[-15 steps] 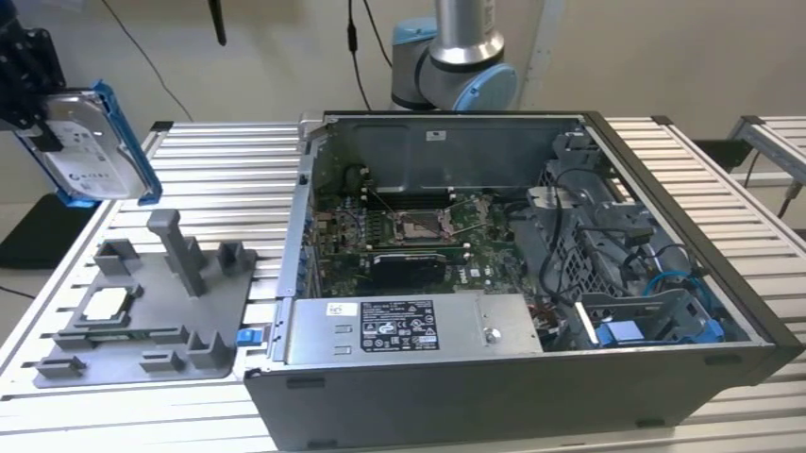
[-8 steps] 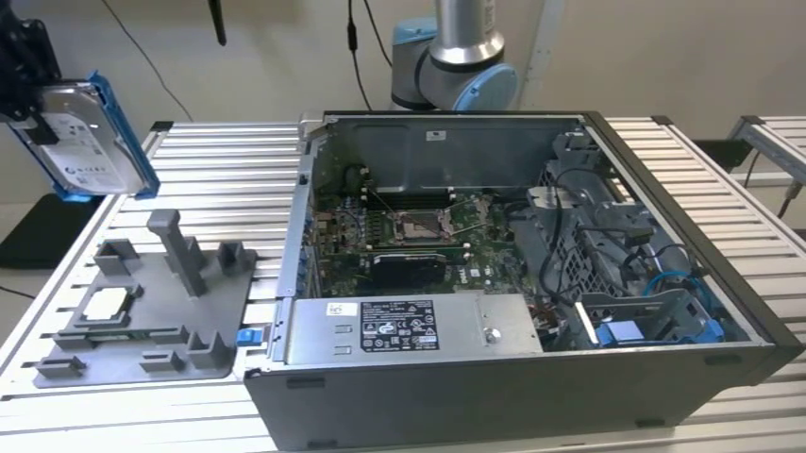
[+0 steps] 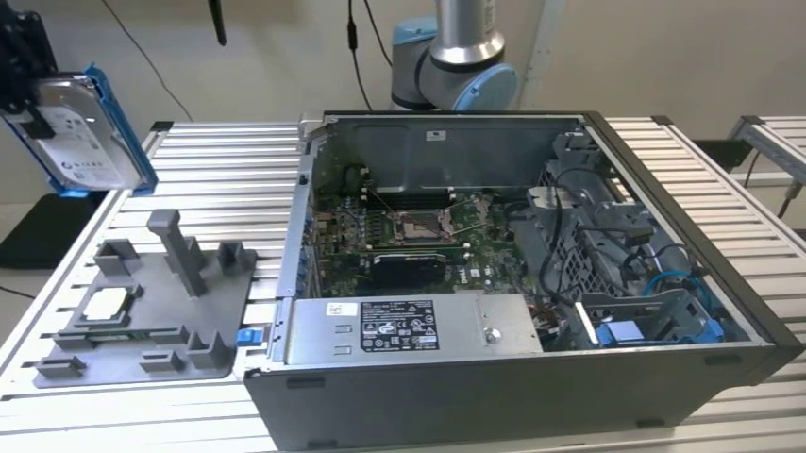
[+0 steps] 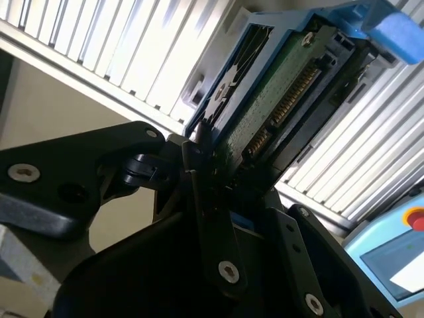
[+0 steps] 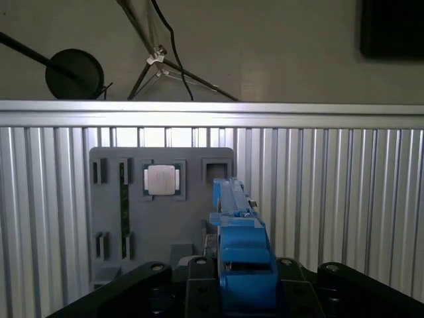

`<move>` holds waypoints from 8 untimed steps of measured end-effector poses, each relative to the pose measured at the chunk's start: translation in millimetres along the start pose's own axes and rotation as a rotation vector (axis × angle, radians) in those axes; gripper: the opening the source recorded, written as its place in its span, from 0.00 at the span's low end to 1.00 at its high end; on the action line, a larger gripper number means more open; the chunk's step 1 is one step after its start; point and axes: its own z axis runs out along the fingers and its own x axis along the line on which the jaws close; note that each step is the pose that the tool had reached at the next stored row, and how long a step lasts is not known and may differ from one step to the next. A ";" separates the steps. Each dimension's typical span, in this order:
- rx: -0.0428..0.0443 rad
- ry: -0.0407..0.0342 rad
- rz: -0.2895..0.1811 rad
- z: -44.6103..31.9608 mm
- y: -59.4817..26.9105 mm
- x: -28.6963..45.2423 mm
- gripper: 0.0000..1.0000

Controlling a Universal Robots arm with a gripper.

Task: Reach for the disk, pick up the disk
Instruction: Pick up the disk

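The disk [image 3: 82, 132] hangs in the air at the exterior view's far left, above the slatted table and the grey fixture. It is a silver drive with a white label and a blue frame, and it stands nearly upright. My gripper [image 3: 36, 111] is shut on its edge. In the second wrist view the disk [image 4: 278, 99] shows its green circuit board and blue frame, clamped between the black fingers [image 4: 199, 165]. The first wrist view has the disk [image 5: 238, 245] edge-on, its blue frame rising out of my gripper [image 5: 242, 281].
Below the disk lies a grey fixture plate [image 3: 139, 311] with posts, holding a small square chip [image 3: 104, 302]. A small blue bracket [image 3: 248, 337] sits at its corner. The open computer case [image 3: 504, 283] stands to the exterior view's right, with the arm's base [image 3: 451, 66] behind it.
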 end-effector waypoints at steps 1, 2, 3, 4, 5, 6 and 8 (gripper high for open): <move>0.0001 -0.0001 0.000 -0.7 0.0 -0.1 0.00; 0.0000 0.0000 0.000 -1.5 0.0 -0.1 0.00; -0.0001 0.0000 0.000 -2.5 -0.1 -0.2 0.00; 0.0000 0.0000 0.000 -3.9 -0.2 -0.3 0.00; -0.0001 0.0000 0.000 -5.8 -0.2 -0.5 0.00; -0.0001 0.0000 0.000 -8.1 -0.2 -0.7 0.00; 0.0000 0.0000 0.000 -14.0 -0.4 -1.2 0.00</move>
